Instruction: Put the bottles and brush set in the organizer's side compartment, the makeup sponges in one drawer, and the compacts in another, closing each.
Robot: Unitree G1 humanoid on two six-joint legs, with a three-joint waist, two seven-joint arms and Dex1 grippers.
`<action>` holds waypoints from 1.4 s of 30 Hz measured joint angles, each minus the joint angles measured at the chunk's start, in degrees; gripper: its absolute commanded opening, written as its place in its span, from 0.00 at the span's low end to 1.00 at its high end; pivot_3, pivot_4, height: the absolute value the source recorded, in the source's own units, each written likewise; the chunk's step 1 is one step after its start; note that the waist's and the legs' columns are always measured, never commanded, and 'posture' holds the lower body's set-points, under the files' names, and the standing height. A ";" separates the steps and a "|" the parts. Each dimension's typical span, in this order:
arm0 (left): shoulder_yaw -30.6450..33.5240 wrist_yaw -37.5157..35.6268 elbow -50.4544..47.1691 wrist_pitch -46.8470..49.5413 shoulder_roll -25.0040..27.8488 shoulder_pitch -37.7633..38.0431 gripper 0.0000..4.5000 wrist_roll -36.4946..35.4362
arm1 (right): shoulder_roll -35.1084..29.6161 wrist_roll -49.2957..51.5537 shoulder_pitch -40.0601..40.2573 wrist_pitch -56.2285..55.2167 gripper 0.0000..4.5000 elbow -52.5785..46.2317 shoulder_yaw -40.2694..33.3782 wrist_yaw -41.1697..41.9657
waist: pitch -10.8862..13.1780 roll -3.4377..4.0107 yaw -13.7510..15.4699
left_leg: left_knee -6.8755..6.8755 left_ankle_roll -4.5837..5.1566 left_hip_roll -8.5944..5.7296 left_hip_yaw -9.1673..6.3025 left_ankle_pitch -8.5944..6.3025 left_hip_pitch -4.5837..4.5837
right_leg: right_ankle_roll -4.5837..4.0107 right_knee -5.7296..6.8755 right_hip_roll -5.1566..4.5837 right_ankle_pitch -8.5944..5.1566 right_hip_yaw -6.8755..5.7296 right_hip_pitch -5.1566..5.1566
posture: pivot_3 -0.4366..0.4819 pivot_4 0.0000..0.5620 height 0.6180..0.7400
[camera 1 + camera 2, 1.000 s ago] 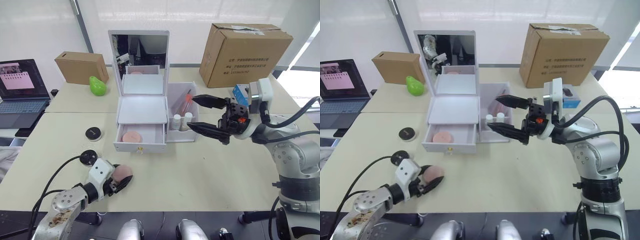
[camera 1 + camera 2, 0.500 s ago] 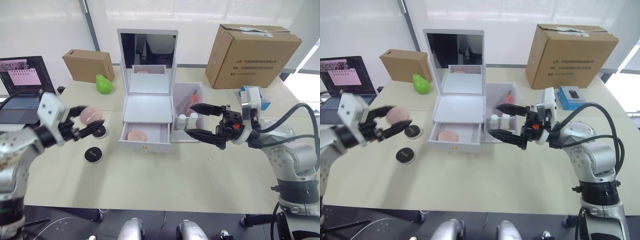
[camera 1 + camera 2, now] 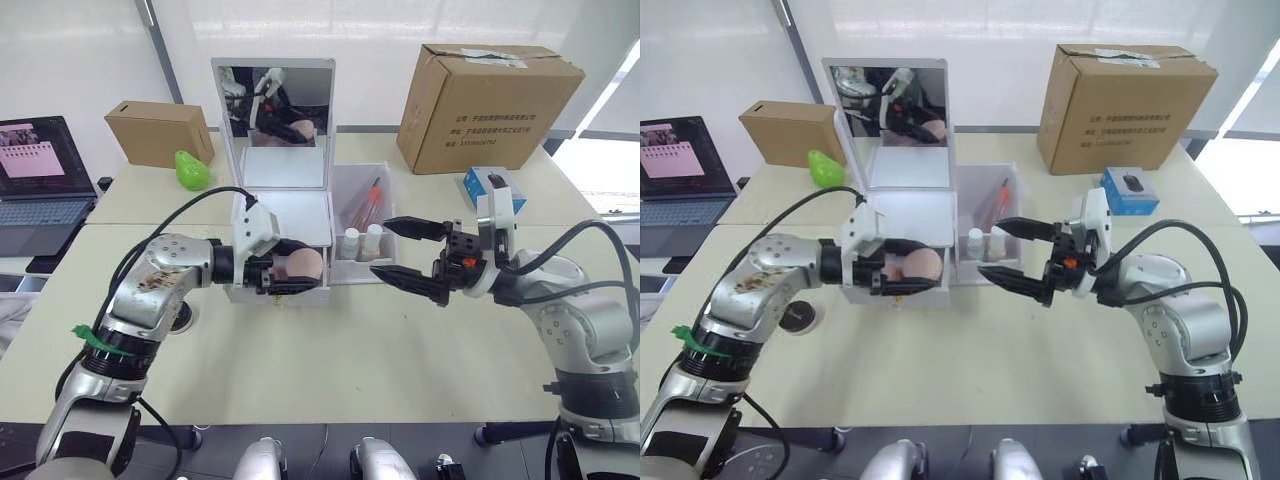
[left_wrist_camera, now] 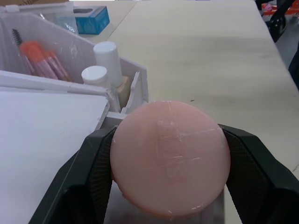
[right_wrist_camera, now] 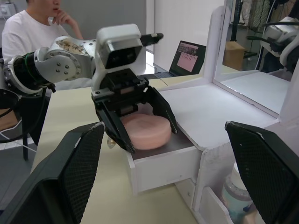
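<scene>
L gripper [image 4: 170, 158] clenched flat on a round, matte pink makeup sponge [image 3: 303, 265], held over the open top drawer [image 5: 161, 156] of the white plastic organizer [image 3: 285, 215], just inside its front lip. Side compartment [image 3: 385, 190], opaque white, held two white-capped bottles [image 3: 361, 241] & the brush set [image 4: 37, 58]. R gripper [image 3: 397, 250] stood released, fingers wide, just beside the bin's front corner; bare tabletop [image 3: 400, 340] in front.

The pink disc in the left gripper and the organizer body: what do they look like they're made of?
The makeup sponge looks like soft matte foam, probably in a clear wrap, judging by the faint glossy creases on its face. The organizer looks like smooth white hard plastic with crisp moulded edges; its side compartment is opaque white too, contents showing through the open top.
</scene>
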 measured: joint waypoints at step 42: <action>19.23 -3.01 -16.84 14.26 13.28 21.98 0.06 -15.21 | -0.54 2.73 3.06 1.74 1.00 -3.33 -0.59 -3.51 | 0.03 0.06 0.29 | 0.10 0.00 0.03 -0.11 0.00 0.01 | -0.06 0.06 -0.03 -0.04 0.03 0.04 | 0.48 0.27 1.00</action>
